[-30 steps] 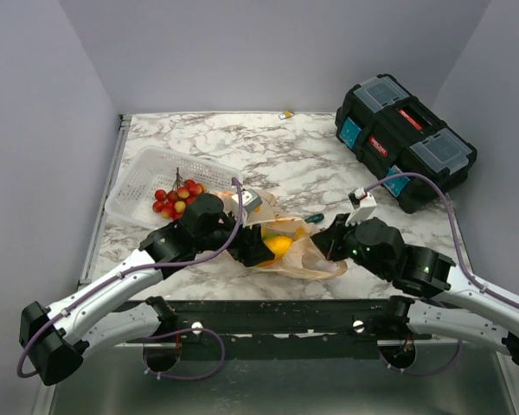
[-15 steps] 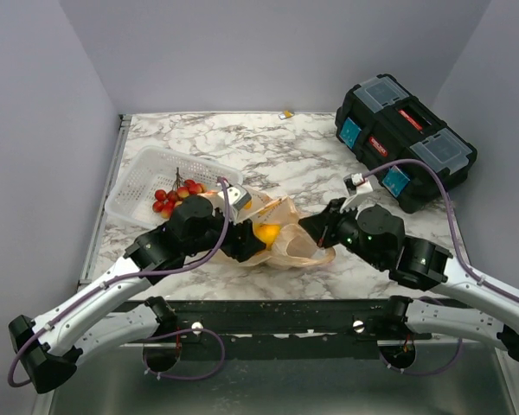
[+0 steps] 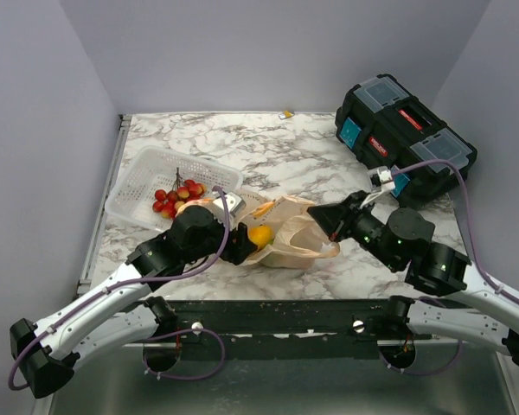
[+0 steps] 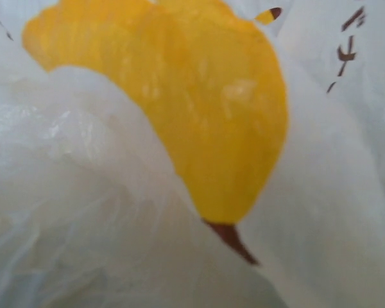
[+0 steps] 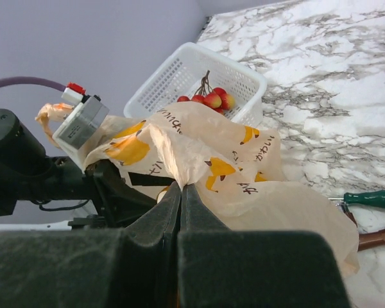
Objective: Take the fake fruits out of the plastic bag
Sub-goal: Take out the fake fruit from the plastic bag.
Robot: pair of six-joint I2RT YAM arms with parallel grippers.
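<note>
The peach-beige plastic bag (image 3: 298, 240) with banana prints lies at the table's front middle, stretched between my two grippers. My right gripper (image 3: 323, 218) is shut on a fold of the bag's upper edge and holds it raised; the right wrist view shows the jaws (image 5: 181, 187) closed flat on the bag (image 5: 244, 160). My left gripper (image 3: 245, 245) reaches into the bag's left opening, and an orange-yellow fruit (image 3: 260, 234) sits at its fingertips. The left wrist view shows only bag film (image 4: 83, 212) with a banana print, so its fingers are hidden. No other fruits show in the bag.
A white mesh basket (image 3: 143, 173) with a bunch of red-and-yellow berries (image 3: 177, 197) stands at the left, just behind the bag; it also shows in the right wrist view (image 5: 179, 77). A black toolbox (image 3: 405, 138) is at the back right. A green-handled screwdriver (image 5: 372, 198) lies by the bag.
My right gripper has pulled the bag's edge up. My left gripper has drawn back to the left, and the orange-yellow fruit moved with it.
</note>
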